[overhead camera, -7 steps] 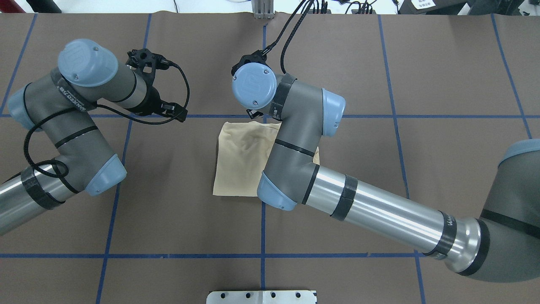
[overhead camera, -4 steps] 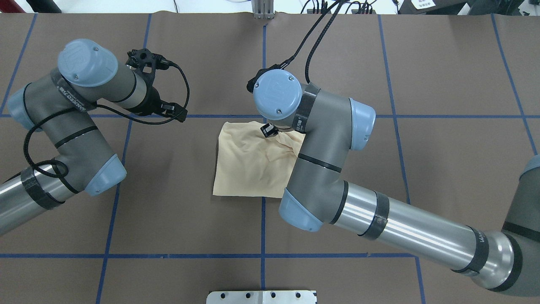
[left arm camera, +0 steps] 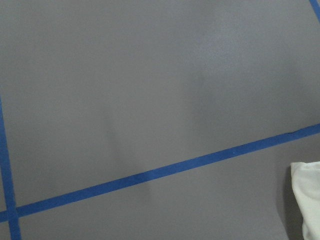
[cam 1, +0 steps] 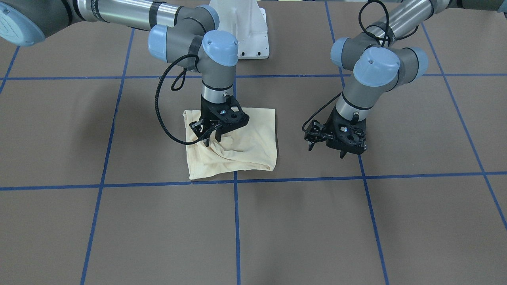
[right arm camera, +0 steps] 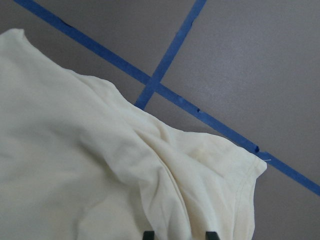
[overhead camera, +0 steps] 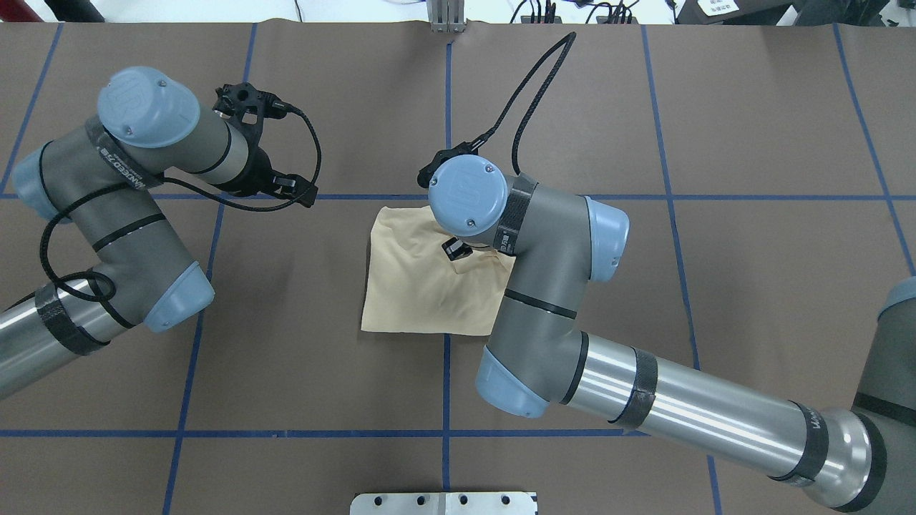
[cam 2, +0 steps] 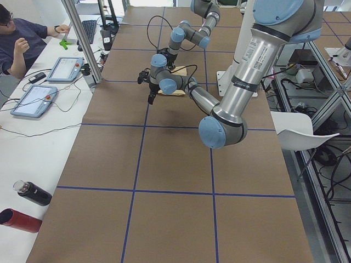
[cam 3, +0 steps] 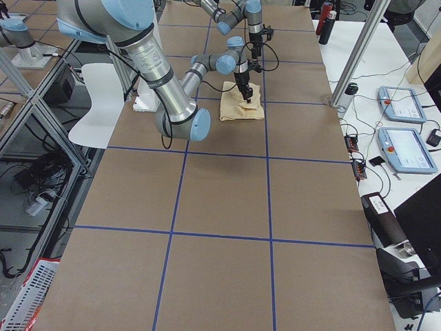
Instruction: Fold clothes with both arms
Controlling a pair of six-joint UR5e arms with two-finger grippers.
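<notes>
The shirt (overhead camera: 415, 286) lies folded in a rumpled square at the middle of the surface (overhead camera: 286, 372), where the right hand (cam 1: 212, 141), fingers parted astride a raised crease, seems set to pinch it, while the left hand (cam 1: 326, 150) hangs spread and empty alongside, out of the way.

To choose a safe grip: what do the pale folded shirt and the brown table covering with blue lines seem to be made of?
The pale cream-yellow folded shirt looks like thin, soft, matte fabric, probably knit: it wrinkles easily and shows a stitched hem. The brown table covering seems to be matte paper or thin sheet, lying flat without shine. Its blue lines are probably adhesive tape, with slightly uneven edges.
</notes>
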